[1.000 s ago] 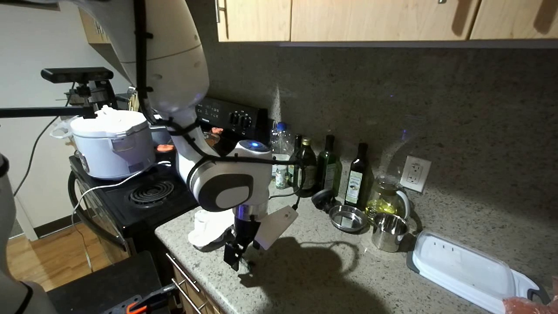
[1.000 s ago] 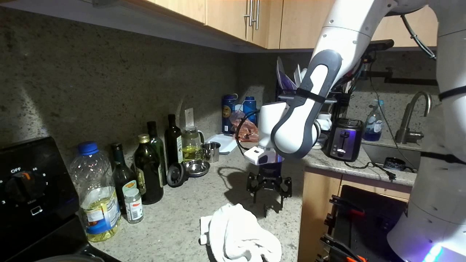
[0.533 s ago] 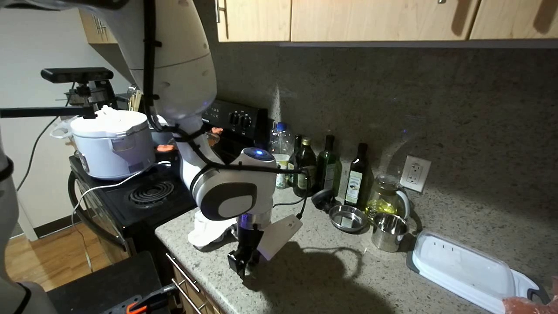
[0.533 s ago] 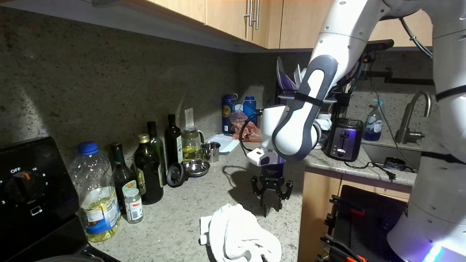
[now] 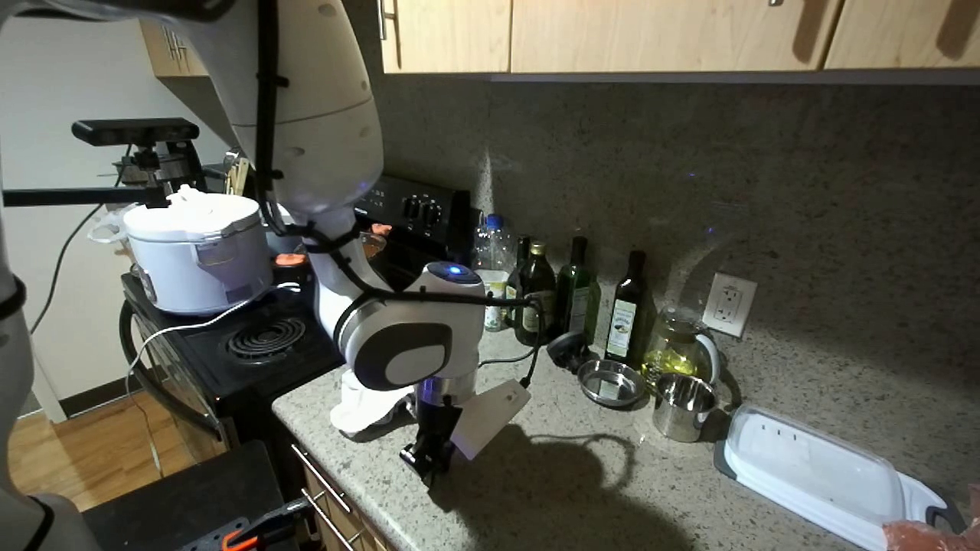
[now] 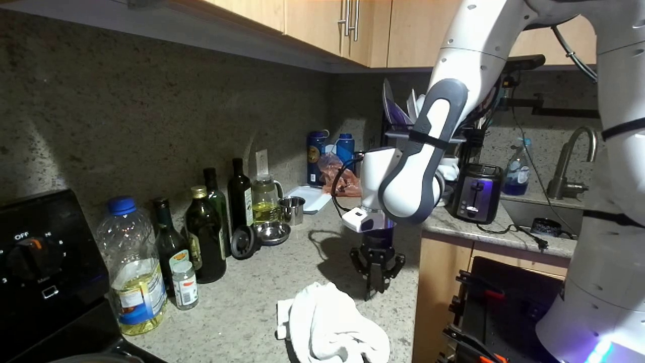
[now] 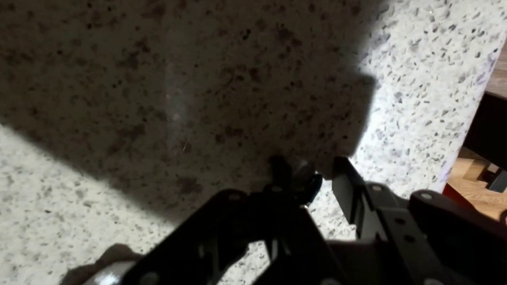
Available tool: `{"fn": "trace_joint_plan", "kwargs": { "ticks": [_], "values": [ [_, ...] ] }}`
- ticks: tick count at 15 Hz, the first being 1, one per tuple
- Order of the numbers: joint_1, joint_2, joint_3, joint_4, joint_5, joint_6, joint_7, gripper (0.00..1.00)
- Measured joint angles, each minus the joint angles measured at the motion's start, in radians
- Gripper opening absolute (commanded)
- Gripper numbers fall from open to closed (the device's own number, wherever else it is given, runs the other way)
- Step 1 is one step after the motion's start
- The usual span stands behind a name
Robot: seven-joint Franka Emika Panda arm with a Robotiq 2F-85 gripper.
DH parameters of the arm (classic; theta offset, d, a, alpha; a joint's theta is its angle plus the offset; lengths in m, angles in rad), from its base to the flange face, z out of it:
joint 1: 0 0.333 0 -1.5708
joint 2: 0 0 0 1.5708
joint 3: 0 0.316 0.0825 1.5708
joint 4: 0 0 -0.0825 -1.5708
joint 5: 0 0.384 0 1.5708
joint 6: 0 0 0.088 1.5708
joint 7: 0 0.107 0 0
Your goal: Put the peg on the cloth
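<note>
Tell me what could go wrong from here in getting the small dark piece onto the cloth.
Slipping: the wrist view shows the small dark piece, likely the peg, between the fingers, but not clearly whether they grip it; lifting might lose it.
Rolling: the white cloth lies bunched and uneven, so the piece could tip or roll when set down.
Falling: the gripper is low over the counter near its edge, so a dropped piece might go over.

With my gripper low over the counter, I have room to pass on the side away from the white cloth. The white cloth, heaped near the gripper, blocks low travel the opposite way. Well apart, toward the backsplash, the steel bowl and bottles stand out of the way.
</note>
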State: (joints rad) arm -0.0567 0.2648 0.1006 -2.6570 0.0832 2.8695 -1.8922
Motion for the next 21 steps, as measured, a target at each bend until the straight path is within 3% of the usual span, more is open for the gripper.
{"fn": "trace_joint_plan", "kwargs": {
  "ticks": [1, 2, 5, 6, 8, 10, 11, 18, 19, 21],
  "values": [
    [0.0, 0.002, 0.001, 0.0, -0.002, 0.0, 0.008, 0.32],
    [0.0, 0.003, 0.002, 0.0, -0.005, 0.0, 0.015, 0.48],
    [-0.001, 0.005, 0.008, 0.001, -0.007, 0.0, 0.037, 0.7],
    [-0.001, 0.006, 0.01, 0.001, -0.008, 0.0, 0.044, 0.57],
    [-0.001, 0.009, 0.011, 0.001, -0.01, 0.0, 0.061, 0.67],
    [-0.001, 0.009, 0.011, 0.001, -0.014, 0.0, 0.09, 0.7],
    [-0.001, 0.011, 0.011, 0.001, -0.017, 0.0, 0.105, 0.56],
    [0.0, 0.013, 0.019, 0.015, -0.027, 0.0, 0.287, 0.05],
    [0.001, 0.013, 0.018, 0.016, -0.034, 0.0, 0.323, 0.01],
    [0.002, 0.013, 0.017, 0.016, -0.051, 0.0, 0.393, 0.04]
  ]
}}
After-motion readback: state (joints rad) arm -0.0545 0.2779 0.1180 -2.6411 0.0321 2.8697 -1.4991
